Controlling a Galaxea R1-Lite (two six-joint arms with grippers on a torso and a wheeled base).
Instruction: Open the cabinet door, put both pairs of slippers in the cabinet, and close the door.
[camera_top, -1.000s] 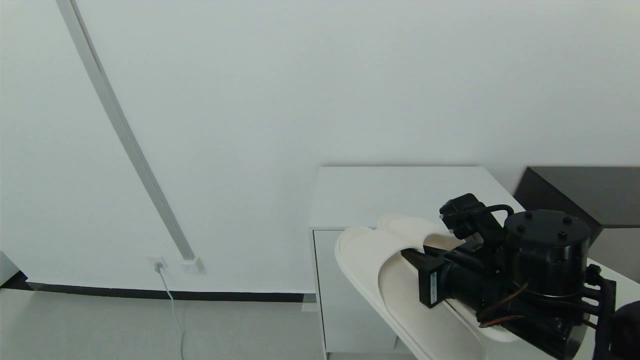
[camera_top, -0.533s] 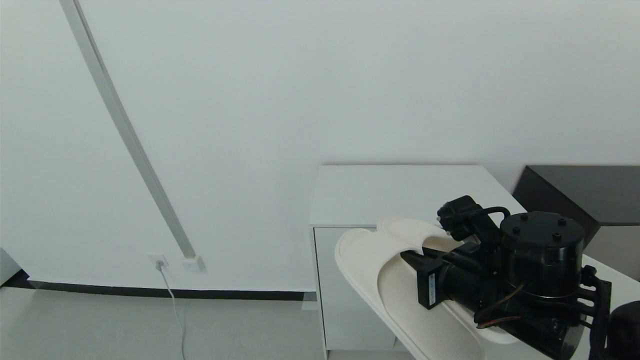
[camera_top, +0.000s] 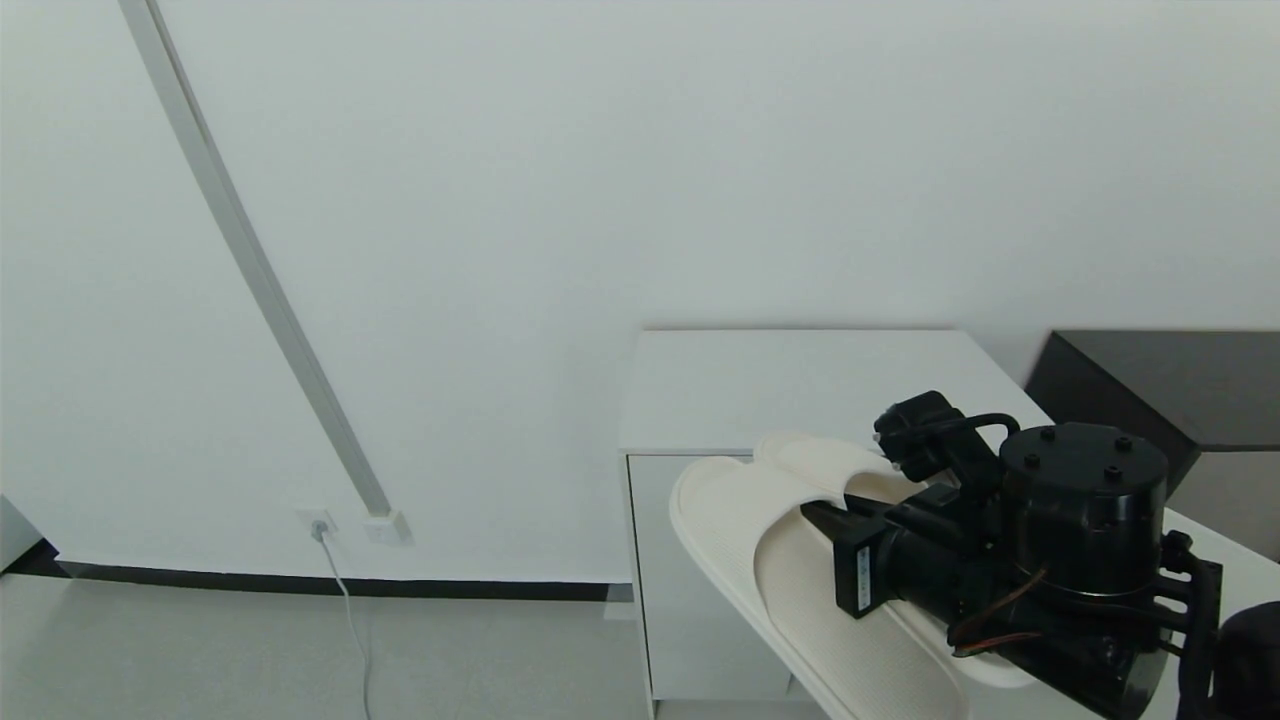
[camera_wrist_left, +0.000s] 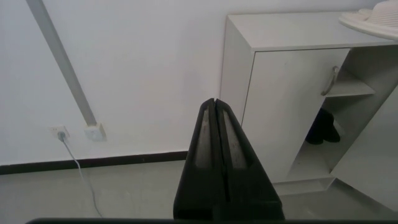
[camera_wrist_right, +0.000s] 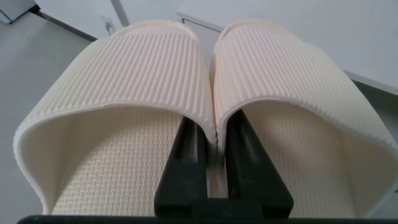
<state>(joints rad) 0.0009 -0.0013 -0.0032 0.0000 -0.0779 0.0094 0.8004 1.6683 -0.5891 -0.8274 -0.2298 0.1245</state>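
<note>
A pair of cream slippers (camera_top: 740, 520) hangs side by side in front of the white cabinet (camera_top: 790, 385), toes toward it. My right gripper (camera_top: 835, 520) is shut on their two inner edges, pinching the slippers (camera_wrist_right: 211, 93) together between its fingers (camera_wrist_right: 189, 155). My left gripper (camera_wrist_left: 214, 106) is shut and holds nothing, out in the room facing the cabinet (camera_wrist_left: 286, 31). From there the cabinet's left door (camera_wrist_left: 292, 112) with a handle (camera_wrist_left: 329, 79) covers half the front. The right half stands open, showing a shelf (camera_wrist_left: 351, 90) and a dark object (camera_wrist_left: 323, 127) below it.
A grey strip (camera_top: 250, 260) runs slanted down the white wall to a socket (camera_top: 315, 525) with a cable (camera_top: 350, 620) trailing on the floor. Dark furniture (camera_top: 1170, 385) stands right of the cabinet. Open floor (camera_top: 300, 660) lies left of the cabinet.
The head view has shifted very slightly. The right gripper and the slippers keep their place in front of the cabinet.
</note>
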